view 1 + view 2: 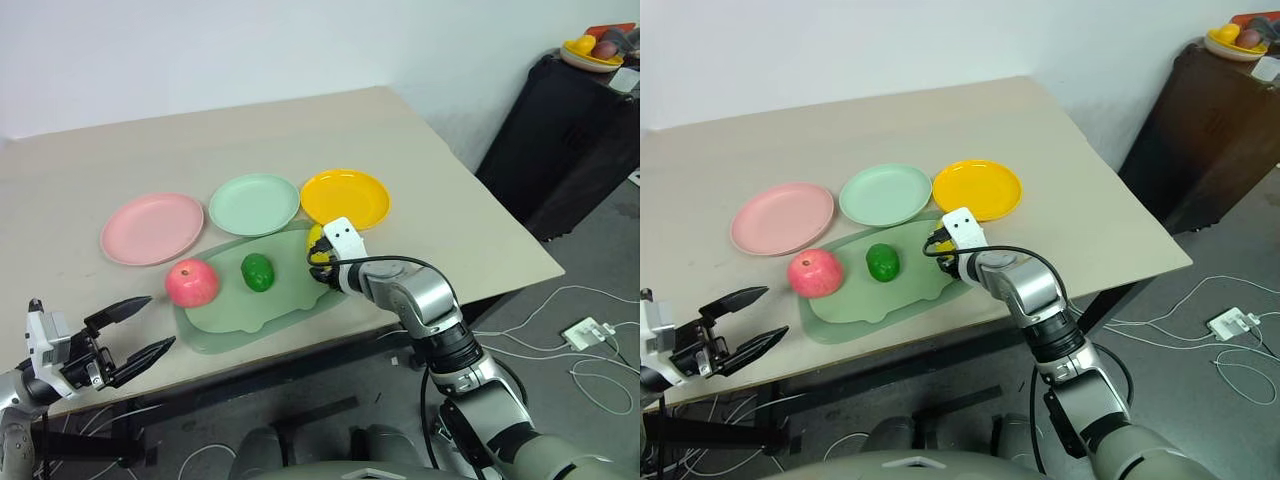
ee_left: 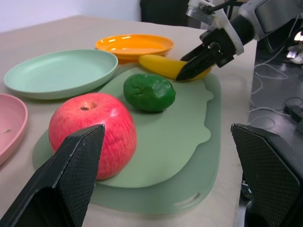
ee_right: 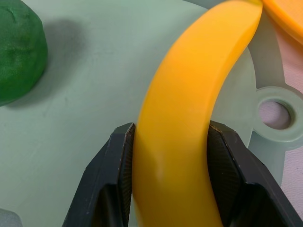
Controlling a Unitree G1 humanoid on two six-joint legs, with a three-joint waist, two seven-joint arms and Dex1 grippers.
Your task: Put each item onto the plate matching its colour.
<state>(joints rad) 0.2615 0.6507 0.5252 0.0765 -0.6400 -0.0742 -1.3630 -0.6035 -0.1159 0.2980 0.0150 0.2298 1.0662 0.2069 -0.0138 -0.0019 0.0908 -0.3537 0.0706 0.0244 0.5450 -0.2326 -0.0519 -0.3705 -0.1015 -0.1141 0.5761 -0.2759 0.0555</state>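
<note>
Right claw point(image 3: 171, 177) pinches the banana point(image 3: 189, 118) on the mat point(image 3: 85, 118); left claw point(image 1: 140, 328) gapes empty.

White wall point(image 1: 250, 45); dark cabinet point(image 1: 565, 140) at right; cables point(image 1: 600, 350) on grey floor point(image 1: 560, 300).

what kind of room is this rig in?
Probably a lab or test room, not a home. A bare beige table against a plain white wall holds toy fruit and plates, loose cables trail over the grey floor, and a dark cabinet stands to the side.
</note>
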